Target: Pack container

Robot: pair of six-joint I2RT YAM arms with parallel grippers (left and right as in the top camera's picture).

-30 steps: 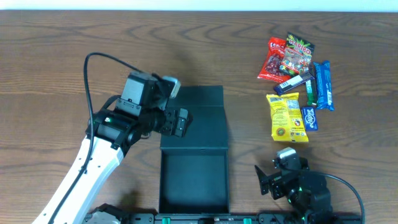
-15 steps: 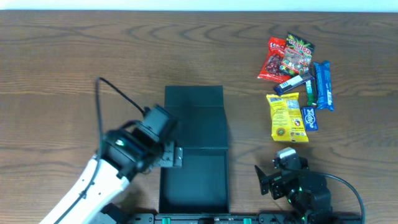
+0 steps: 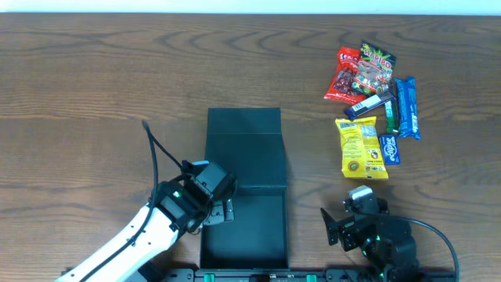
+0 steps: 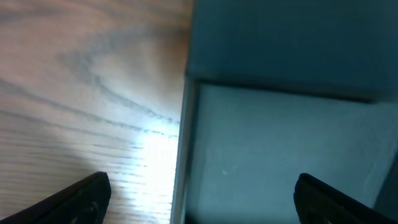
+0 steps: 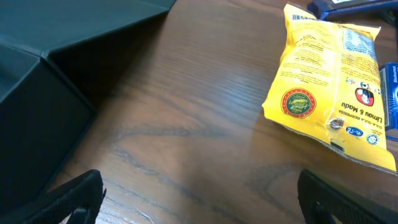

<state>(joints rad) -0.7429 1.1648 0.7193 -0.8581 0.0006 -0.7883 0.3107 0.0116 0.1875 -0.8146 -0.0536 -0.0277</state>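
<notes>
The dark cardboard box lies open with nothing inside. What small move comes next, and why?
Probably the left pincer closing on the box's left wall: its jaws stand open, that wall lies between them, and the dark matte cardboard box is open and empty.

Yellow packet (image 5: 329, 93), right side of right wrist frame, upside-down print reading roughly "Limau & Madu", round seal illegible, remaining snack packets (image 3: 369, 74), overhead upper right, lettering too small to read.

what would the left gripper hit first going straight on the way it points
Likely the left wall of the container, lying between the open fingers of the left gripper; depth unclear.
</notes>
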